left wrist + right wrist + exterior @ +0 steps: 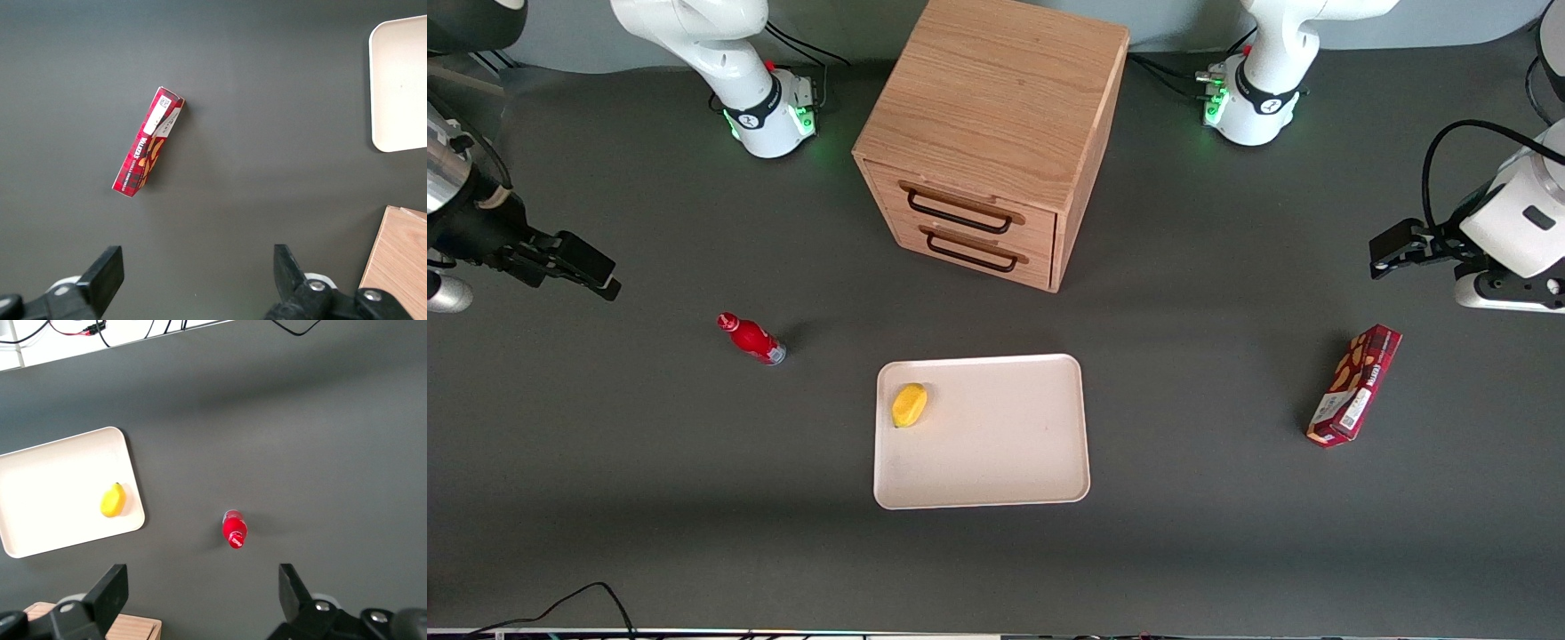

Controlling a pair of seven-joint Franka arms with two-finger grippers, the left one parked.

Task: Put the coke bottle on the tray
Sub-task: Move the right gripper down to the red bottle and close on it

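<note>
The coke bottle (751, 339) is small and bright red with a red cap; it stands on the dark table, beside the tray toward the working arm's end. It also shows in the right wrist view (234, 529), seen from above. The cream tray (1005, 462) lies flat in front of the cabinet's drawers and nearer the front camera, with a yellow lemon (909, 404) on it; the tray also shows in the right wrist view (47, 487). My right gripper (583, 267) is open and empty, high above the table at the working arm's end, apart from the bottle. Its fingers (110, 593) are spread wide.
A wooden drawer cabinet (996, 133) with two closed drawers stands farther from the front camera than the tray. A dark red snack box (1354, 384) lies toward the parked arm's end. Cables run along the table's near edge (560, 604).
</note>
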